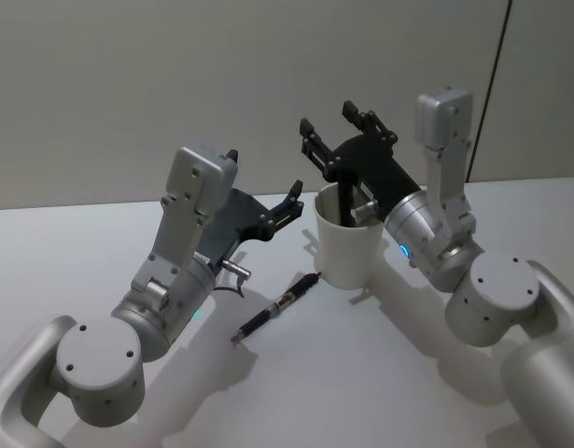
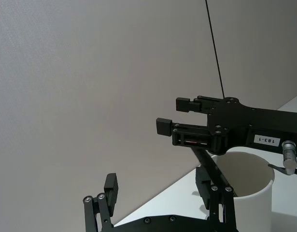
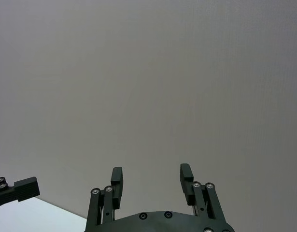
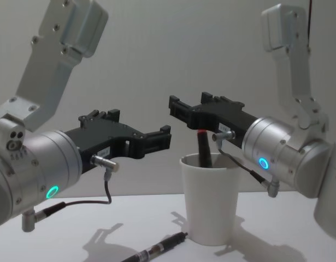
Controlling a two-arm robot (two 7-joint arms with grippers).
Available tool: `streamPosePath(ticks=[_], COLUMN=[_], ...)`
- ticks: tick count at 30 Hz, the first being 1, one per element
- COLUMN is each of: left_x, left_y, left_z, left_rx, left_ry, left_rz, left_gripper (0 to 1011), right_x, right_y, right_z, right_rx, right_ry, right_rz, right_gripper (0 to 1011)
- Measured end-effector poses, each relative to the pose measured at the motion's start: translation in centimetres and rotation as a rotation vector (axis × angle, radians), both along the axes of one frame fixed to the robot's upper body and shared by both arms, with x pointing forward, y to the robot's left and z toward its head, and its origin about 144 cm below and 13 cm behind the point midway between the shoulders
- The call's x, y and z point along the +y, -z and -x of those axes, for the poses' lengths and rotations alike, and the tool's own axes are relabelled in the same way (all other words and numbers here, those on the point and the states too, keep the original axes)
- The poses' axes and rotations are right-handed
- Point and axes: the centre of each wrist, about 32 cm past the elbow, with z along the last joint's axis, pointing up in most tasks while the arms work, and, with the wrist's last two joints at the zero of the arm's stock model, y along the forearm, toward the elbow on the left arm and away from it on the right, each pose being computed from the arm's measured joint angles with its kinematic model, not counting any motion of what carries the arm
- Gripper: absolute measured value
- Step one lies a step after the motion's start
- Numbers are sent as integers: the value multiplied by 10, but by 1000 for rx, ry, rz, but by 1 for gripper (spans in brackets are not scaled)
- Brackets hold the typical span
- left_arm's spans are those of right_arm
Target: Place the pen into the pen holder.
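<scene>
Lying just beside the pen holder (image 1: 347, 254), a pen (image 1: 277, 306); left gripper (image 1: 294, 199) and right gripper (image 1: 326, 119) fingers (image 3: 117, 181) open.

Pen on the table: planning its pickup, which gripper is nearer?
Left. The left gripper hangs above the pen, beside the paper cup; the right gripper is higher, over the cup.

White cup (image 1: 350, 250) upright, dark pen (image 4: 204, 148) inside; black pen (image 1: 277, 306) flat beside base.
</scene>
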Motion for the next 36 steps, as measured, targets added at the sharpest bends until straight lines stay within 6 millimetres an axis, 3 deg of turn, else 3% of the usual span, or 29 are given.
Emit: streamPosePath(ticks=[11,23,36], left_x=[0,0,0], left_y=[0,0,0], left_z=[0,0,0], left_rx=[0,0,0], left_ry=[0,0,0], left_rz=[0,0,0], left_gripper=[1001,1001,1001], right_x=[0,-7,-64], right_y=[0,-9,-37], right_z=[0,6,44], right_rx=[0,-27,-48], right_ry=[-1,5,91], right_rz=[0,7,80], right_gripper=[1002,1002,1001])
